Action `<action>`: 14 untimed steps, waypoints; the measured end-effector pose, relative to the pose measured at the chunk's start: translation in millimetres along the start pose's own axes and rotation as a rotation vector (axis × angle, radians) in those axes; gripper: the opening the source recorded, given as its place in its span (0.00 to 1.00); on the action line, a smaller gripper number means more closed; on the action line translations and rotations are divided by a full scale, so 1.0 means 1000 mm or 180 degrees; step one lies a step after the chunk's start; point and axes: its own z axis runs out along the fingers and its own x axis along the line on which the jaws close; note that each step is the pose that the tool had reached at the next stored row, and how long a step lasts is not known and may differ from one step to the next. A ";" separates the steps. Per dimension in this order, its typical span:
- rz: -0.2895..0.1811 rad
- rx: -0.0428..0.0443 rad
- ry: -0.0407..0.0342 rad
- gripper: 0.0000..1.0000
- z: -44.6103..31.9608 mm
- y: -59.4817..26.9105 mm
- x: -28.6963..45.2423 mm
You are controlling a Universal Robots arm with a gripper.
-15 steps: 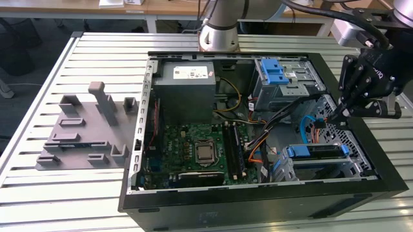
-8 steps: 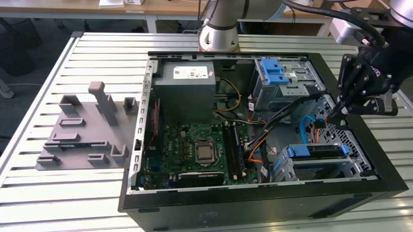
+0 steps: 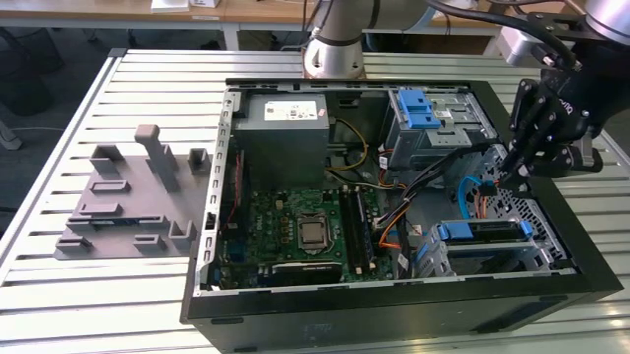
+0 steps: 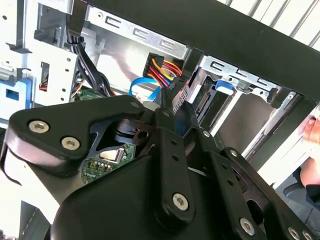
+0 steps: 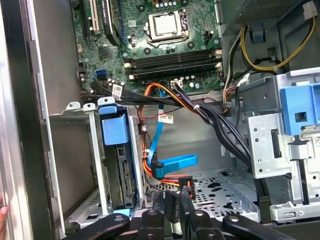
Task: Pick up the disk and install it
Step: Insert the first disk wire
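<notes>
The disk (image 3: 482, 231), silver in a blue carrier, sits in the lower drive cage (image 3: 547, 254) of the open computer case, at the exterior view's right. In the first wrist view the disk (image 5: 122, 175) stands on edge in that cage under its blue carrier tab. My black gripper (image 3: 504, 179) hangs inside the case just above and behind the cage, fingers part open. In the first wrist view the gripper (image 5: 172, 205) is beside a black plug (image 5: 186, 192) with red and orange wires. I cannot tell whether it grips the plug. A loose blue cable end (image 5: 175, 165) lies nearby.
The case also holds a grey power supply box (image 3: 285, 133), the motherboard (image 3: 295, 221) and an upper drive cage with a blue latch (image 3: 423, 110). A grey fixture plate (image 3: 128, 199) lies on the slatted table. A person's fingers (image 4: 312, 131) rest at the case edge.
</notes>
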 end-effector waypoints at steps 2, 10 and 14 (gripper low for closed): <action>0.0013 0.0004 0.0024 0.27 0.0012 0.0000 -0.0015; 0.0075 0.0007 0.0059 0.27 0.0063 0.0003 -0.0074; 0.0101 0.0013 0.0097 0.27 0.0094 0.0005 -0.0091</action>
